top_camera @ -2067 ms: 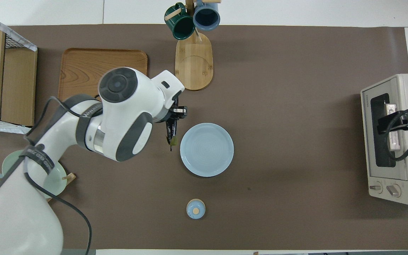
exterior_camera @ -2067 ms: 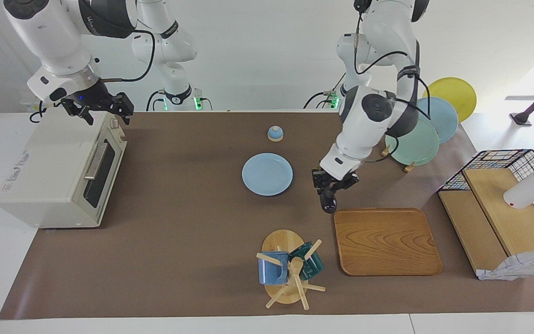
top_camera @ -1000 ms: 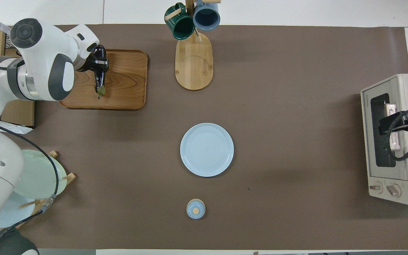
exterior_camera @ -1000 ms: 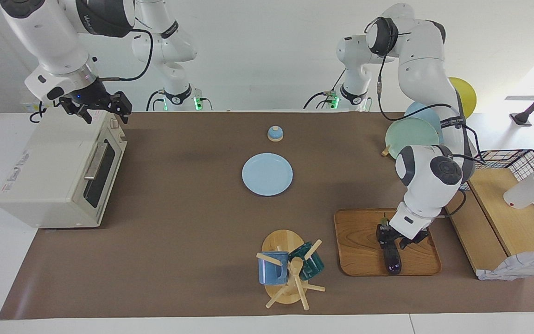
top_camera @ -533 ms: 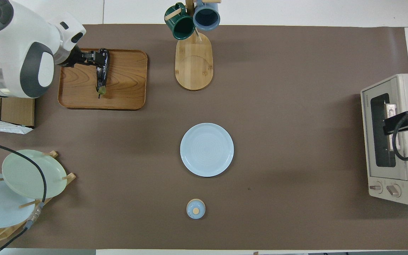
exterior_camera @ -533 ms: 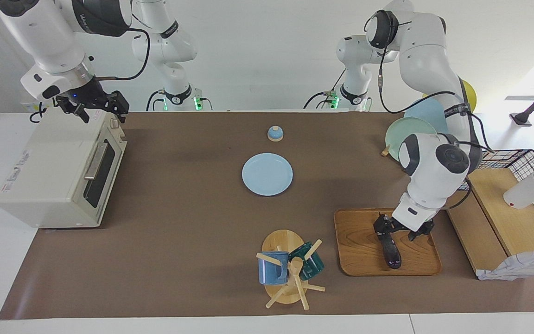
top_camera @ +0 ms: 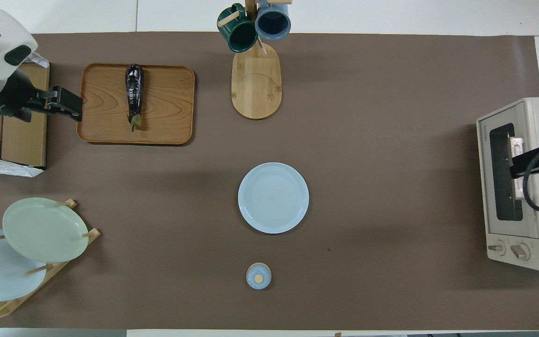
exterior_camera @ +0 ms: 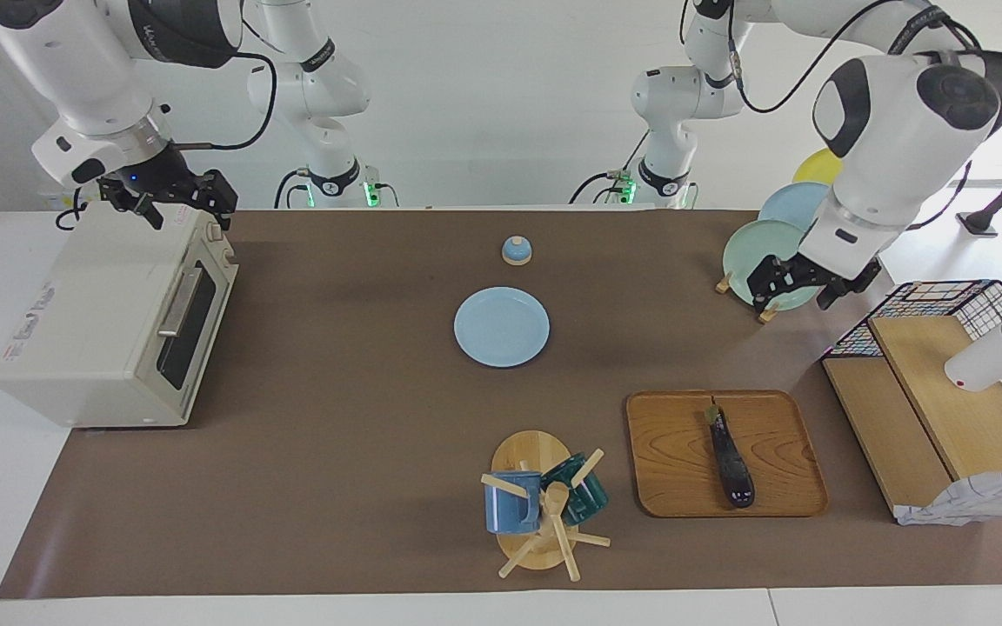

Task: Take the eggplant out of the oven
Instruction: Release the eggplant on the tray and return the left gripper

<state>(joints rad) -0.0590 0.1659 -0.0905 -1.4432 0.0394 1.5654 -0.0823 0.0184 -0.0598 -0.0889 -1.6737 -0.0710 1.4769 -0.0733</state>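
The eggplant (exterior_camera: 731, 458) lies flat on the wooden tray (exterior_camera: 671, 487) in the lower right of the facing view, stem toward the robots, touched by nothing. The left gripper (exterior_camera: 812, 280) hangs empty and spread wide, up by the wooden boxes at the right. The right gripper (exterior_camera: 172, 199) hovers over the oven (exterior_camera: 110, 322) at the left, door shut; its fingers are spread wide. The job looks done: a clean finish means drawing both arms clear without brushing the rack.
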